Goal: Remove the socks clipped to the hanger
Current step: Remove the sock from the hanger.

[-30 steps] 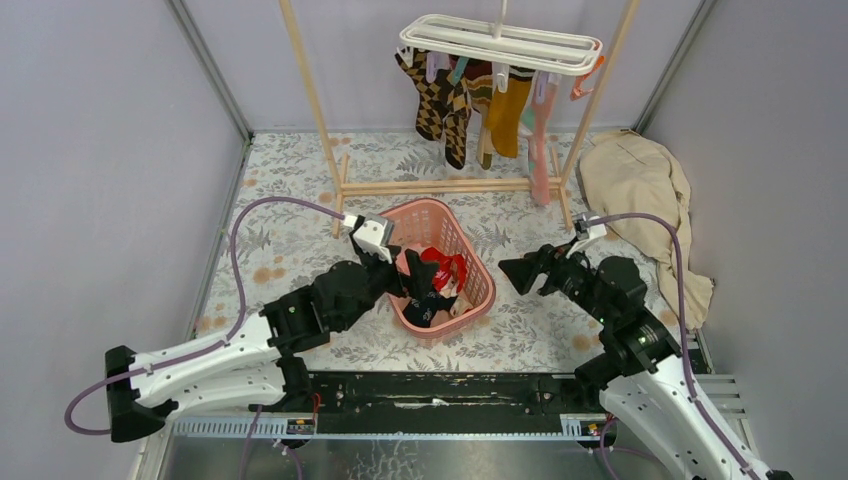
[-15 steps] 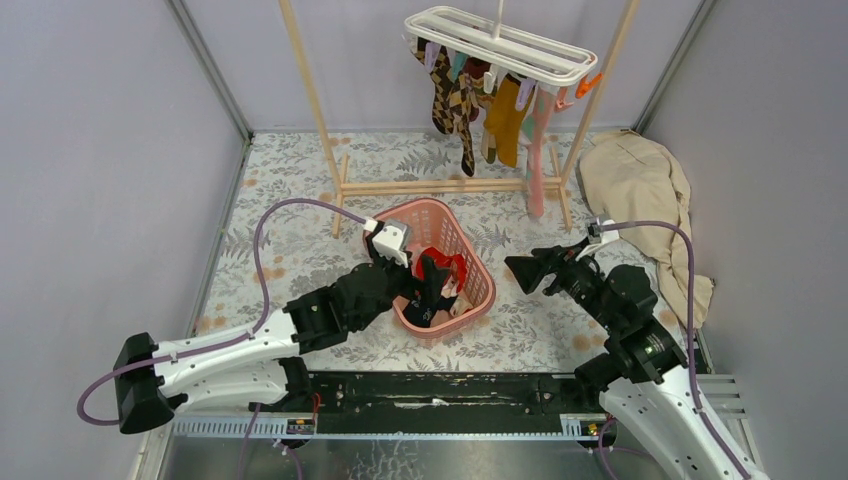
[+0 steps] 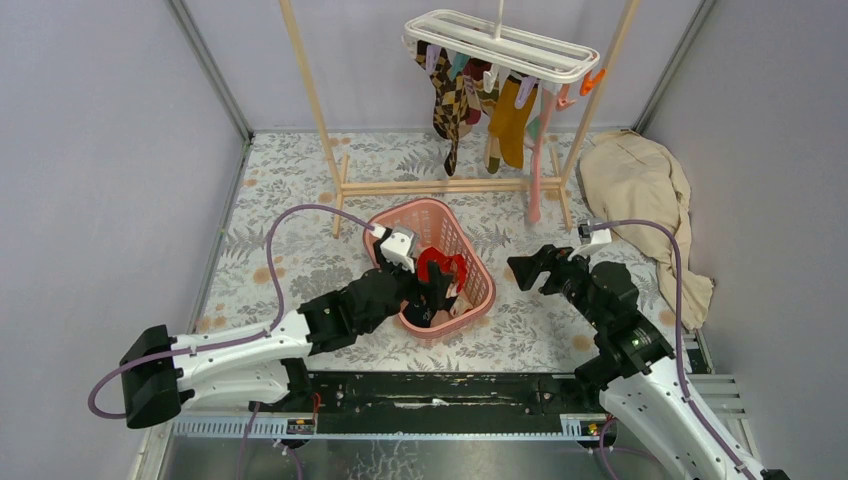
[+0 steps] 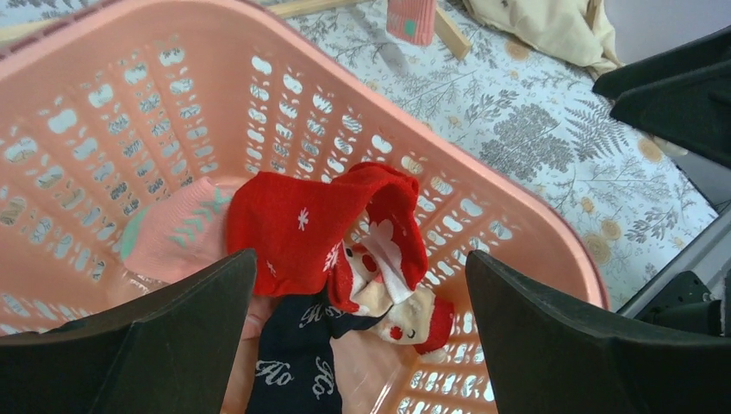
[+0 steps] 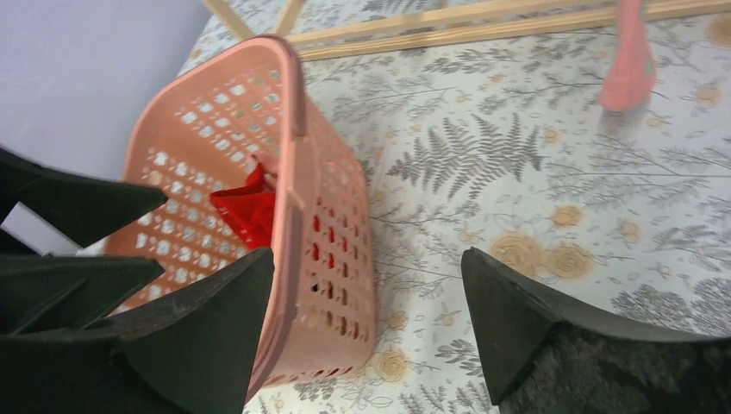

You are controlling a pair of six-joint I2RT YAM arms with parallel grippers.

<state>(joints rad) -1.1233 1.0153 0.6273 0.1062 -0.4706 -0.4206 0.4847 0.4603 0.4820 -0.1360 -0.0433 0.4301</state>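
Note:
The white hanger hangs from the rack at the back, with several socks clipped under it: a brown argyle one, a mustard one and a long pink one. My left gripper reaches into the pink basket and is open, holding nothing. Its wrist view shows the gripper over a red sock, a navy sock and a pink sock lying in the basket. My right gripper hovers open just right of the basket.
The wooden rack stands on the floral mat behind the basket. A large beige cloth lies at the right wall. The pink sock's toe hangs near the rack's base bar. Grey walls close in both sides.
The hanger has swung and turned, and its socks hang bunched closer together. My left arm has pushed further right into the basket. The right gripper has barely shifted.

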